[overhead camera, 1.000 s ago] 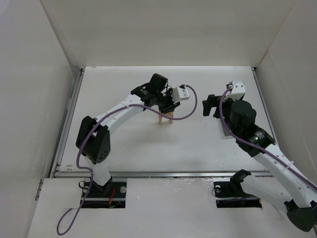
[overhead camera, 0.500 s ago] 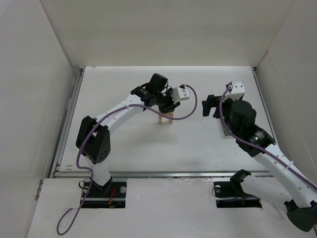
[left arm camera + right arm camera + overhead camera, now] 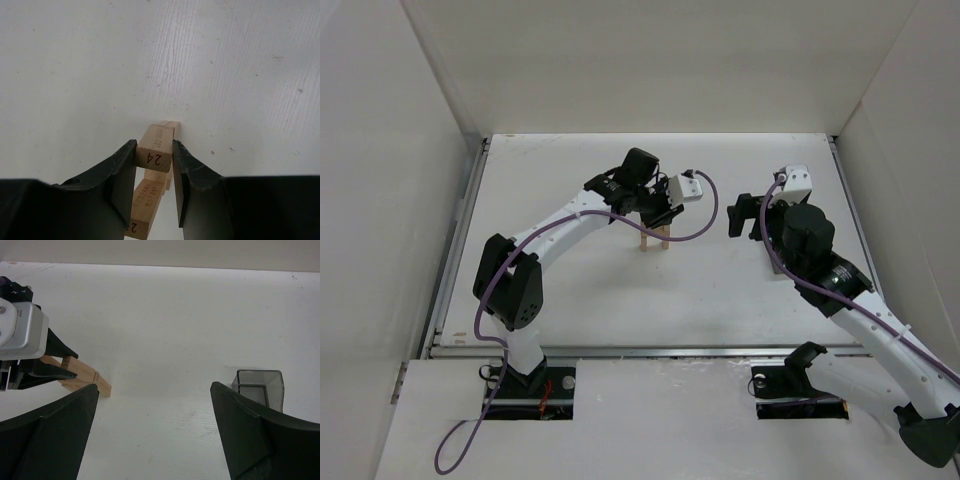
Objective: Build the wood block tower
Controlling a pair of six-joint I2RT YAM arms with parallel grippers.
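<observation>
The wood block tower (image 3: pixel 655 240) is a small cluster of light tan planks near the middle of the table. My left gripper (image 3: pixel 657 212) hangs right over it, shut on a top plank (image 3: pixel 159 137) stamped 24. That plank lies over a lower plank (image 3: pixel 145 202), and a third one crosses between them. The right wrist view shows two low planks (image 3: pixel 82 377) under the left gripper's black fingers. My right gripper (image 3: pixel 740 213) stands wide open to the right of the tower, apart from it, with only bare table between its fingers (image 3: pixel 154 387).
A small grey translucent bin (image 3: pixel 258 385) stands on the table just beyond the right gripper's right finger. White walls (image 3: pixel 390 200) enclose the table on the left, back and right. The left arm's purple cable (image 3: pixel 710 215) loops over the tower area.
</observation>
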